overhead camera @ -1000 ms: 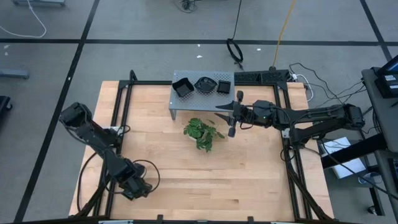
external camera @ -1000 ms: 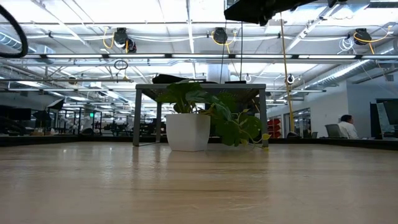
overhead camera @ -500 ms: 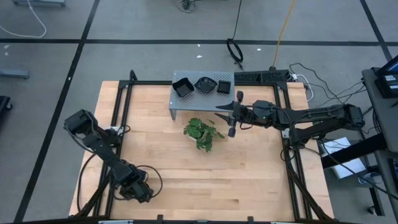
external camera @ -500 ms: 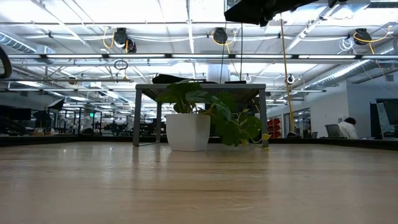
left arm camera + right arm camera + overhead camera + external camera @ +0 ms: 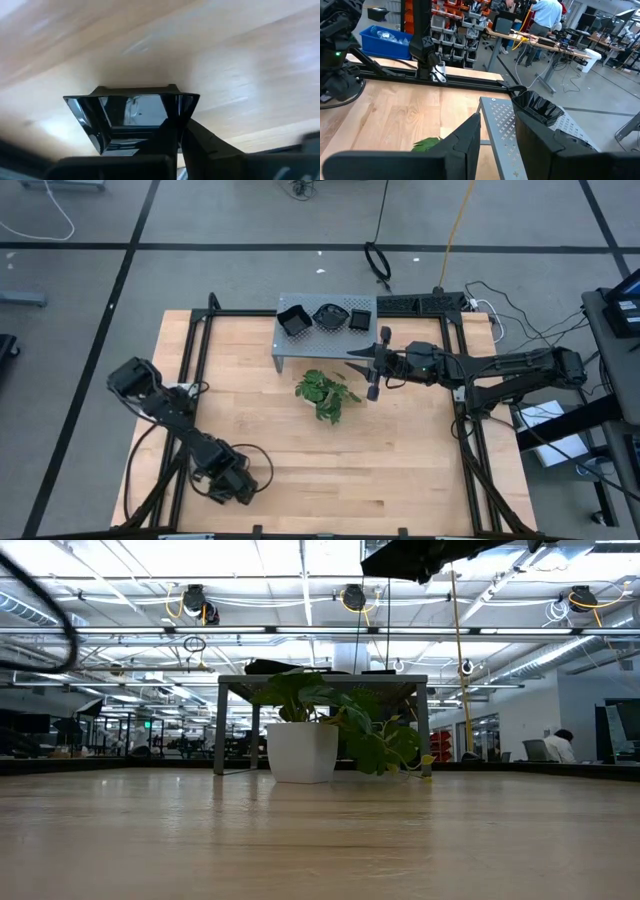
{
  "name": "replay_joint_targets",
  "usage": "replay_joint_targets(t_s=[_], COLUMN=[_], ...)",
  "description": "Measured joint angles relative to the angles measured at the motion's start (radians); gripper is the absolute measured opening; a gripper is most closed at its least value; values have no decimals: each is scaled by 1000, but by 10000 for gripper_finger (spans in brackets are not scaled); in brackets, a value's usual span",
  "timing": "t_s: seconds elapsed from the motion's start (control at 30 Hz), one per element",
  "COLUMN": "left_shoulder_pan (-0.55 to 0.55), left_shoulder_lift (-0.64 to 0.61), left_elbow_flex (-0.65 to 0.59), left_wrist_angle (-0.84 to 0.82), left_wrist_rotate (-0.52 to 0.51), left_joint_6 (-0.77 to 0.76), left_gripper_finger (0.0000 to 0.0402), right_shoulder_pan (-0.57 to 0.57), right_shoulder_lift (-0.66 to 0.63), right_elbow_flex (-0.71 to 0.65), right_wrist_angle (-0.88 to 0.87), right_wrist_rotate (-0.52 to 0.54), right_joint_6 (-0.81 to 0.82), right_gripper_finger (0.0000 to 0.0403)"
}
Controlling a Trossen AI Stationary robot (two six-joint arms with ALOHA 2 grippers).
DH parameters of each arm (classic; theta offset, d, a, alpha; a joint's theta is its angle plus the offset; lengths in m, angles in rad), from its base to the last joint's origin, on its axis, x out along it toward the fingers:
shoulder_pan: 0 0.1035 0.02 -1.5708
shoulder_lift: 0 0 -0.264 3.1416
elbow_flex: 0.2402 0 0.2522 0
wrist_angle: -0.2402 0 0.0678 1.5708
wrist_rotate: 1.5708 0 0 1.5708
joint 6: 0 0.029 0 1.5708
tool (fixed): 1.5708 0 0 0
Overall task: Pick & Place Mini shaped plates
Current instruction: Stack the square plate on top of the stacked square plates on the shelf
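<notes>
While left gripper point(image 5: 172, 131) jaws clamp square plate point(image 5: 131, 116), I'd carry slow, level; right gripper point(image 5: 498, 132) jaws apart near stand point(image 5: 325, 325).

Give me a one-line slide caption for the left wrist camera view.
Left gripper holding a glossy black square plate just above the wooden table.

Three glossy black mini plates point(image 5: 324, 316) sit side by side on the grey perforated stand point(image 5: 300, 343) — square, wavy-edged, apparently square — while a fourth square plate point(image 5: 131, 116) hangs tilted over the counter point(image 5: 240, 65).
</notes>
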Motion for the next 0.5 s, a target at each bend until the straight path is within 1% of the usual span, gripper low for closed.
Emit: replay_joint_targets(t_s=[0.13, 0.2, 0.27, 0.37, 0.5], left_shoulder_pan=[47, 75, 107, 162, 218], left_shoulder_lift=[4, 4, 3, 3, 2], left_elbow_flex=[60, 105, 155, 242, 367], left_wrist_angle=[-7, -3, -2, 0, 8], left_wrist_rotate=[-57, -99, -163, -317, -588], left_joint_6=[105, 184, 296, 507, 904], left_gripper_finger=[24, 21, 11, 5, 15], right_shoulder_pan=[0, 0, 0, 0, 0], right_shoulder_lift=[0, 0, 0, 0, 0], right_elbow_flex=[0, 0, 0, 0, 0], right_wrist_angle=[1, 1, 1, 1, 1], right_wrist_rotate=[0, 0, 0, 0, 0], right_joint_6=[0, 0, 0, 0, 26], right_gripper_finger=[109, 109, 109, 109, 106])
